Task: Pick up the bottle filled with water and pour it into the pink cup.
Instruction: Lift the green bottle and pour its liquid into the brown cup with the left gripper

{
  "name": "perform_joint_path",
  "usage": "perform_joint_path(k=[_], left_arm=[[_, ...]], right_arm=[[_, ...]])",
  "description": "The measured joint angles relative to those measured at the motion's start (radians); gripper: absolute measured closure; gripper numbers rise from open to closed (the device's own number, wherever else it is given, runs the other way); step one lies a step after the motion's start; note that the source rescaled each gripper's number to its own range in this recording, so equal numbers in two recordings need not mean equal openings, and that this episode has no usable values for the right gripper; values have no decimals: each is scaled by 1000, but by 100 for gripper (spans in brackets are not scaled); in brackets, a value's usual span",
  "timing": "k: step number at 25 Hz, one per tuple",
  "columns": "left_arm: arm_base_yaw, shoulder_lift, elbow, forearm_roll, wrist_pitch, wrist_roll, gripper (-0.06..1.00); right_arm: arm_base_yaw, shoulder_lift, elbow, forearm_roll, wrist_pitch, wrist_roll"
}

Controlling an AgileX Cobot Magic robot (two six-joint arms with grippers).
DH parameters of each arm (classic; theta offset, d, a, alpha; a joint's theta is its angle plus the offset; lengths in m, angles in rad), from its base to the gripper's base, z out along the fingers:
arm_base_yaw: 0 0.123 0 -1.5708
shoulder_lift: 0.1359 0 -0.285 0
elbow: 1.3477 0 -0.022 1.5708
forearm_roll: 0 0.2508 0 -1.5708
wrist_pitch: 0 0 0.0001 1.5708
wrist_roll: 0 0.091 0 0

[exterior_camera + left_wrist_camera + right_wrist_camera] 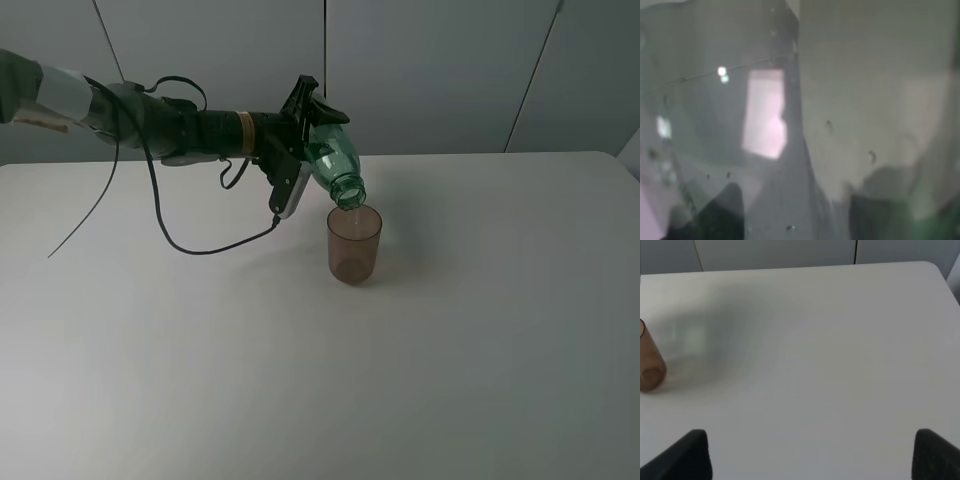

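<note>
The tall green-tinted transparent plastic bottle (pixel 330 155) is glossy and catches bright highlights. At six o'clock from its mouth, the small brownish-pink translucent plastic cup (pixel 354 245) looks smooth, with a soft sheen. The white table (pixel 300 400) is smooth and matt. The left gripper (pixel 303 152), at the bottle's nine o'clock, is matt black and plastic-looking. Its thin black cable (pixel 205 252) seems rubbery.

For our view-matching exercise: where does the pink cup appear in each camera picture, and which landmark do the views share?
Exterior high: pink cup upright just right of centre, under the mouth of the bottle.
Left wrist: cannot be made out; blurred close-up only.
Right wrist: cut off at the picture's edge, on the table.
Shared landmark: the table's far edge.
</note>
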Motion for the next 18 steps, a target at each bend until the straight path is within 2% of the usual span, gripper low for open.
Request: perform_joint_path(k=[18], left_arm=[[-4, -11, -21, -8, 1, 37, 94]], right_arm=[[0, 0, 0, 0, 0, 0]])
